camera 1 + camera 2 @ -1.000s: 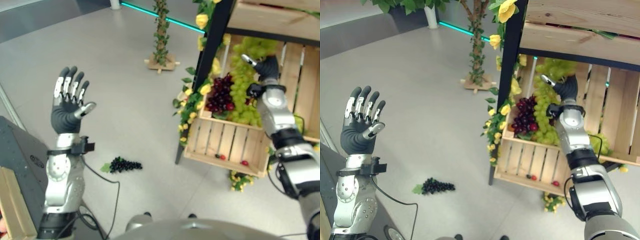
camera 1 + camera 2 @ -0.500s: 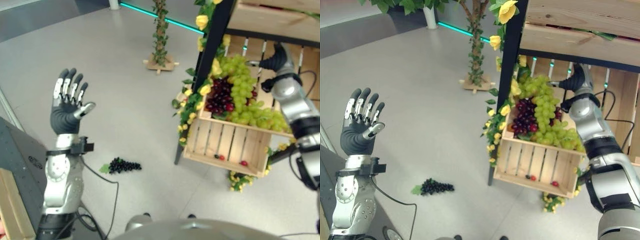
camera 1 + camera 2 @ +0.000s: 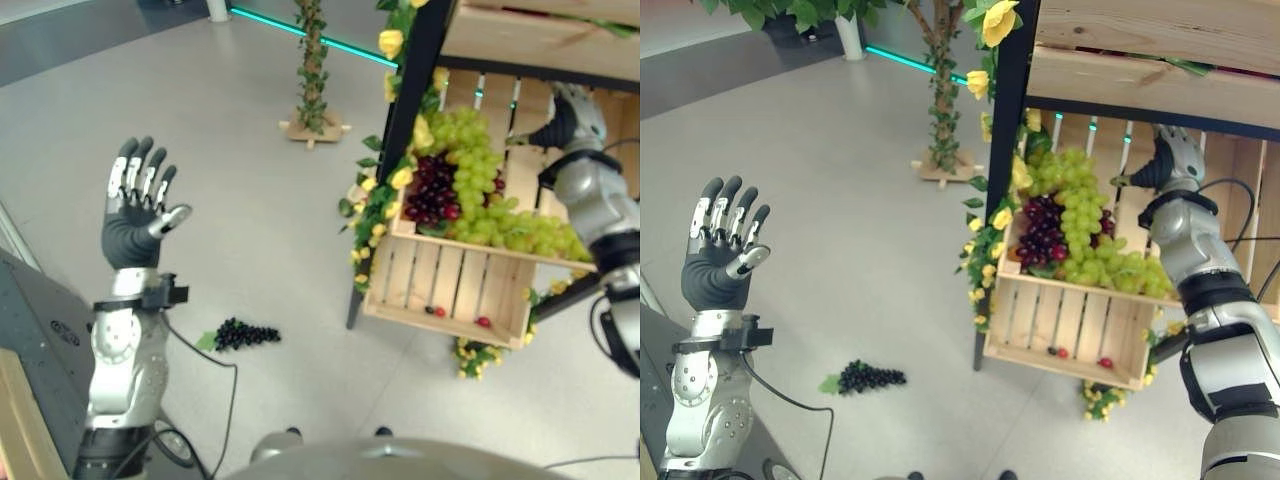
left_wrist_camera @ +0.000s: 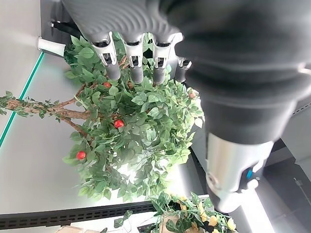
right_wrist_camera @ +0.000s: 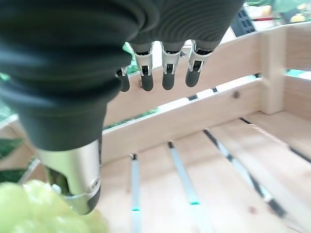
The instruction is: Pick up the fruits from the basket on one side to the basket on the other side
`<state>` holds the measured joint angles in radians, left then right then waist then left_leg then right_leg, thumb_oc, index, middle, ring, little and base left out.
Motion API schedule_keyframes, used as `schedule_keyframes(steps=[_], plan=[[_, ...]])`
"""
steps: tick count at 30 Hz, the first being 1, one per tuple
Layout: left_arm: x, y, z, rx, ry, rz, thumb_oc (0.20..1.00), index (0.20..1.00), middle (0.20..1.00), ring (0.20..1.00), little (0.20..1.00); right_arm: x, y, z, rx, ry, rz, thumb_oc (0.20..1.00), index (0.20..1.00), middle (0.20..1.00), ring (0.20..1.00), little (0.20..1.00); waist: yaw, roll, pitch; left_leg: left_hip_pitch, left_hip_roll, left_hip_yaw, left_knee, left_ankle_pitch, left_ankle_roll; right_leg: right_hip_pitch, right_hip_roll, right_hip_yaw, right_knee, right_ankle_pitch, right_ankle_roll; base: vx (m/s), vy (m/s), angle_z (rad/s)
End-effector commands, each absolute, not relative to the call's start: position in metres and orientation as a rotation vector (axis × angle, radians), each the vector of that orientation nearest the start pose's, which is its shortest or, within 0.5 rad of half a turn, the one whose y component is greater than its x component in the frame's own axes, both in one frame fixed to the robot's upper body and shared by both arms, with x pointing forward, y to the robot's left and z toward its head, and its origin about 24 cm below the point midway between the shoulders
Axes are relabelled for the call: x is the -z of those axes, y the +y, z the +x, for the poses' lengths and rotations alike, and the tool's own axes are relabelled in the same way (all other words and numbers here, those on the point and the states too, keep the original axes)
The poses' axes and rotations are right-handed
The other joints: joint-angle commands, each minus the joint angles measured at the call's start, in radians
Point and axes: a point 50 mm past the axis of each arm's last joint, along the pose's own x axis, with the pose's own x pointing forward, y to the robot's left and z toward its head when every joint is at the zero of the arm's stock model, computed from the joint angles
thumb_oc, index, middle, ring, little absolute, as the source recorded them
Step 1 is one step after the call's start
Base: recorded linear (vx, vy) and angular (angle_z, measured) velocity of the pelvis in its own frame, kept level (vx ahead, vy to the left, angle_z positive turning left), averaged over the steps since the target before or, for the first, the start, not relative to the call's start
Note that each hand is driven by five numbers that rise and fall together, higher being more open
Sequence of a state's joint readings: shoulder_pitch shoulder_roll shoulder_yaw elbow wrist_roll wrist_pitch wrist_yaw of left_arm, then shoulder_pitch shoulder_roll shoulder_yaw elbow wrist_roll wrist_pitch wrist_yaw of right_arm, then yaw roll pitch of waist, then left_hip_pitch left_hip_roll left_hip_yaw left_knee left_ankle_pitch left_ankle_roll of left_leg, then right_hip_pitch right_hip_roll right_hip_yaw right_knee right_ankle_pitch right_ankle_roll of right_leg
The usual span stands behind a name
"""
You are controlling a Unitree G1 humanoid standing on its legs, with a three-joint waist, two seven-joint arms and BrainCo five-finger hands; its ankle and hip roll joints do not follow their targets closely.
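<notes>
One dark grape bunch (image 3: 245, 333) on floor, beside crate (image 3: 455, 290).

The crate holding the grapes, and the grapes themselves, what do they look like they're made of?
The crate looks like pale unfinished wood: separate slats with gaps, matte, with visible grain. The green grapes and dark red grapes are glossy and very uniform, so possibly plastic, though the views cannot settle real or artificial.

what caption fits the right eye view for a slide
Right hand raised beside the green grapes in the wooden crate; left hand open, idle.
</notes>
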<state>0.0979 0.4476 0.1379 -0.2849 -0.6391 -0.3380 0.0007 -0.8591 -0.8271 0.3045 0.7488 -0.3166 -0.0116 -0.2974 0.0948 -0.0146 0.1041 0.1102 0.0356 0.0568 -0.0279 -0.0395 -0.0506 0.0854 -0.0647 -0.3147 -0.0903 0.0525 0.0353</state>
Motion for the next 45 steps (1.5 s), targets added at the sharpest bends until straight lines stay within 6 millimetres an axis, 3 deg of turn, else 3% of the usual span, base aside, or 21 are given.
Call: schedule_keyframes(steps=[1,2,3,4,6,7,8,9,11,14,16,23,28,39,45], plan=[[-0.154,0.246,0.212,-0.03,-0.619,-0.074,1.0,1.0,1.0,1.0,1.0,-0.242,-0.275,0.368,0.389,-0.419,-0.968,1.0,1.0,1.0,1.0,1.0,-0.011,-0.041,-0.042,-0.038,-0.059,0.029,-0.004,-0.016,0.028,0.025,0.012,-0.003,0.053,-0.119,0.05,0.0,0.0,0.0],[-0.154,0.247,0.212,-0.036,-0.62,-0.079,1.0,1.0,1.0,1.0,1.0,-0.232,-0.276,0.361,0.357,-0.443,-0.815,1.0,1.0,1.0,1.0,1.0,-0.013,-0.041,-0.04,-0.04,-0.06,0.028,-0.002,-0.016,0.027,0.025,0.012,-0.003,0.053,-0.118,0.05,0.0,0.0,0.0],[-0.153,0.247,0.212,-0.033,-0.618,-0.077,1.0,1.0,1.0,1.0,1.0,-0.231,-0.277,0.36,0.357,-0.44,-0.811,1.0,1.0,1.0,1.0,1.0,-0.011,-0.043,-0.041,-0.04,-0.06,0.027,-0.001,-0.016,0.027,0.025,0.012,-0.004,0.053,-0.118,0.05,0.0,0.0,0.0],[-0.153,0.247,0.212,-0.036,-0.617,-0.079,1.0,1.0,1.0,1.0,1.0,-0.22,-0.276,0.354,0.316,-0.444,-0.688,1.0,1.0,1.0,1.0,1.0,-0.013,-0.044,-0.04,-0.041,-0.06,0.027,0.0,-0.016,0.027,0.025,0.011,-0.004,0.053,-0.119,0.05,0.0,0.0,0.0],[-0.153,0.253,0.209,-0.065,-0.626,-0.076,1.0,1.0,1.0,1.0,1.0,-0.194,-0.268,0.325,0.197,-0.496,-0.485,1.0,1.0,1.0,1.0,1.0,-0.03,-0.039,-0.029,-0.044,-0.059,0.029,0.002,-0.017,0.028,0.021,0.009,-0.004,0.058,-0.12,0.051,0.0,-0.001,0.06],[-0.152,0.253,0.209,-0.059,-0.621,-0.074,1.0,1.0,1.0,1.0,1.0,-0.192,-0.27,0.322,0.199,-0.489,-0.481,1.0,1.0,1.0,1.0,1.0,-0.026,-0.043,-0.033,-0.044,-0.059,0.028,0.002,-0.017,0.028,0.021,0.009,-0.006,0.058,-0.121,0.051,0.02,-0.009,0.12],[-0.152,0.258,0.206,-0.072,-0.627,-0.072,1.0,1.0,1.0,1.0,1.0,-0.18,-0.283,0.294,0.202,-0.509,-0.403,1.0,1.0,1.0,1.0,1.0,-0.038,-0.041,-0.03,-0.045,-0.06,0.027,0.002,-0.019,0.028,0.021,0.009,-0.008,0.059,-0.124,0.052,0.02,-0.008,0.1],[-0.152,0.257,0.206,-0.066,-0.624,-0.071,1.0,1.0,1.0,1.0,1.0,-0.179,-0.284,0.291,0.205,-0.506,-0.402,1.0,1.0,1.0,1.0,1.0,-0.034,-0.043,-0.032,-0.045,-0.06,0.026,0.002,-0.019,0.028,0.021,0.009,-0.01,0.059,-0.125,0.053,0.02,-0.004,0.16],[-0.152,0.264,0.2,-0.105,-0.639,-0.057,1.0,1.0,1.0,1.0,1.0,-0.157,-0.292,0.252,0.197,-0.518,-0.257,1.0,1.0,1.0,1.0,1.0,-0.052,-0.041,-0.03,-0.046,-0.062,0.023,0.002,-0.023,0.029,0.022,0.006,-0.016,0.063,-0.128,0.053,0.03,0.002,0.06],[-0.15,0.265,0.197,-0.114,-0.636,-0.046,1.0,1.0,1.0,1.0,1.0,-0.137,-0.295,0.232,0.201,-0.475,-0.197,1.0,1.0,1.0,1.0,1.0,-0.059,-0.042,-0.033,-0.044,-0.064,0.021,0.0,-0.025,0.03,0.023,0.004,-0.02,0.064,-0.131,0.054,0.01,0.0,0.02],[-0.148,0.269,0.194,-0.14,-0.641,-0.044,1.0,1.0,1.0,1.0,1.0,-0.109,-0.298,0.211,0.212,-0.389,-0.124,1.0,1.0,1.0,1.0,1.0,-0.074,-0.038,-0.032,-0.042,-0.065,0.024,0.0,-0.026,0.03,0.02,0.003,-0.018,0.068,-0.132,0.055,0.0,0.001,-0.04],[-0.142,0.275,0.194,-0.179,-0.629,-0.031,1.0,1.0,1.0,1.0,1.0,-0.074,-0.293,0.19,0.183,-0.281,0.034,1.0,1.0,1.0,1.0,1.0,-0.106,-0.032,-0.041,-0.029,-0.06,0.045,-0.006,-0.027,0.025,0.023,0.008,0.0,0.061,-0.128,0.055,0.0,-0.002,-0.03],[-0.136,0.278,0.195,-0.196,-0.606,-0.036,1.0,1.0,1.0,1.0,1.0,-0.065,-0.296,0.182,0.199,-0.252,0.077,1.0,1.0,1.0,1.0,1.0,-0.117,-0.031,-0.047,-0.028,-0.056,0.054,-0.006,-0.024,0.022,0.02,0.011,0.009,0.059,-0.125,0.054,-0.02,-0.01,-0.07],[-0.13,0.28,0.197,-0.23,-0.589,-0.014,1.0,1.0,1.0,1.0,1.0,-0.08,-0.282,0.192,0.151,-0.345,0.116,1.0,1.0,1.0,1.0,1.0,-0.118,-0.031,-0.053,-0.023,-0.055,0.061,-0.005,-0.024,0.02,0.024,0.011,0.014,0.059,-0.125,0.051,0.0,-0.003,-0.01],[-0.133,0.279,0.194,-0.234,-0.611,-0.009,1.0,1.0,1.0,1.0,1.0,-0.099,-0.275,0.196,0.125,-0.45,0.121,1.0,1.0,1.0,1.0,1.0,-0.113,-0.03,-0.058,-0.016,-0.057,0.063,-0.007,-0.027,0.021,0.028,0.011,0.015,0.056,-0.124,0.052,0.0,0.0,0.0]])
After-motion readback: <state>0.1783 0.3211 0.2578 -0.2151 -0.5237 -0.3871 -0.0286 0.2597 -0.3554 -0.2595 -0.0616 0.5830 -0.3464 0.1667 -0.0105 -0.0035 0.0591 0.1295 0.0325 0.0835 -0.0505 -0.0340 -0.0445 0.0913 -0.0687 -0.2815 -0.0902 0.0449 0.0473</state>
